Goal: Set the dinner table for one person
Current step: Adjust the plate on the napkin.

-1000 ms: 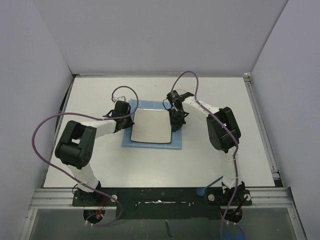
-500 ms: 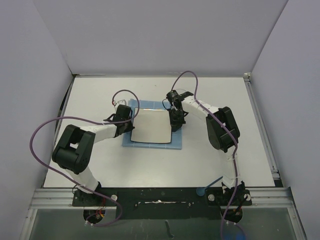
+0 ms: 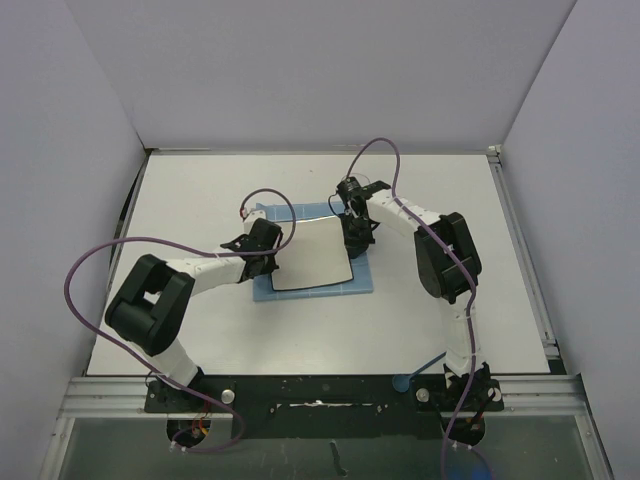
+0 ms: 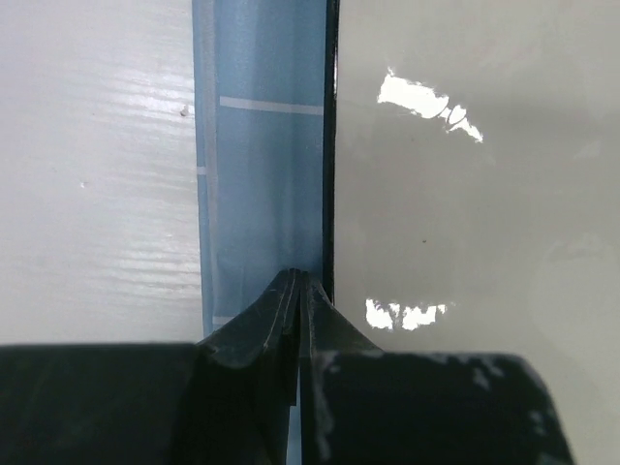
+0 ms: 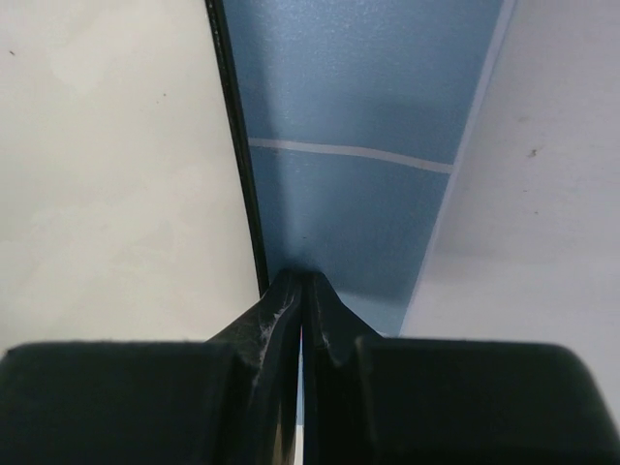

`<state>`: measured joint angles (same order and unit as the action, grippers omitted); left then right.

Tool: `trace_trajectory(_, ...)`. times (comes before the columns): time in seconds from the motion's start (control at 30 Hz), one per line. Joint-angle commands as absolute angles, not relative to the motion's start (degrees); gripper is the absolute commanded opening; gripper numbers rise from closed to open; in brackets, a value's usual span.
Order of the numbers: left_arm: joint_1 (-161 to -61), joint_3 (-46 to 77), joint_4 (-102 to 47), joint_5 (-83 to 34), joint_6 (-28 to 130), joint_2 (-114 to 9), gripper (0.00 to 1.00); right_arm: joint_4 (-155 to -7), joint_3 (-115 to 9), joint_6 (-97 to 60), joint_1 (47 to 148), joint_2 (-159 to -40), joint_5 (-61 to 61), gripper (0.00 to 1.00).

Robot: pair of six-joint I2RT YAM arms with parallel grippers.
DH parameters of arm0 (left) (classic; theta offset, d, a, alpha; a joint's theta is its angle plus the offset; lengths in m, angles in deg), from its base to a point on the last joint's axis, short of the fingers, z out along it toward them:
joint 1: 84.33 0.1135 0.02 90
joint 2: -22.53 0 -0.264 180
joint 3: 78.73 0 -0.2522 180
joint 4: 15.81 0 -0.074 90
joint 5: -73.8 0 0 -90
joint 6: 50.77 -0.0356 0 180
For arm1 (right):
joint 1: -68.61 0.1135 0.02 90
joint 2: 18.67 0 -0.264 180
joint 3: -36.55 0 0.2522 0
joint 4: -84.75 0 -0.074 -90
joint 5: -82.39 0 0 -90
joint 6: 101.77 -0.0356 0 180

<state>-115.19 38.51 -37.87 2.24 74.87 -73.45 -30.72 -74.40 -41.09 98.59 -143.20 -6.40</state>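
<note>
The white dinner table (image 3: 180,190) carries a blue grid placemat (image 3: 340,288) with a square white dark-rimmed plate (image 3: 312,255) on it. My left gripper (image 3: 268,252) is shut at the plate's left edge. In the left wrist view its tips (image 4: 300,276) rest over the placemat strip (image 4: 262,174) just beside the plate (image 4: 465,213). My right gripper (image 3: 352,240) is shut at the plate's right edge. In the right wrist view its tips (image 5: 301,276) sit over the placemat (image 5: 358,194) next to the plate (image 5: 116,174). Neither gripper holds anything I can see.
Purple cables (image 3: 90,260) loop over the table's left side and above the right arm (image 3: 375,150). Pale walls close in the table at the back and both sides. A dark rail (image 3: 320,395) with a small blue piece (image 3: 400,382) runs along the near edge.
The placemat and plate have slid to the right and turned slightly. My left gripper moved right and nearer with them; the right gripper stayed at the plate's right edge.
</note>
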Motion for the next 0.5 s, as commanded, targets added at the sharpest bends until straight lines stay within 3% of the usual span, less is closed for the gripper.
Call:
trace_trajectory(0.0,-120.63,39.36,-40.68,-11.56,80.18,-74.09,0.00,-40.54,-76.34,-43.33,101.13,-144.32,0.96,0.00)
trace_trajectory(0.47,-119.82,33.71,-42.72,-9.16,79.04,-78.41,0.00,-41.38,-72.28,-43.93,101.46,-141.78,0.90,0.00)
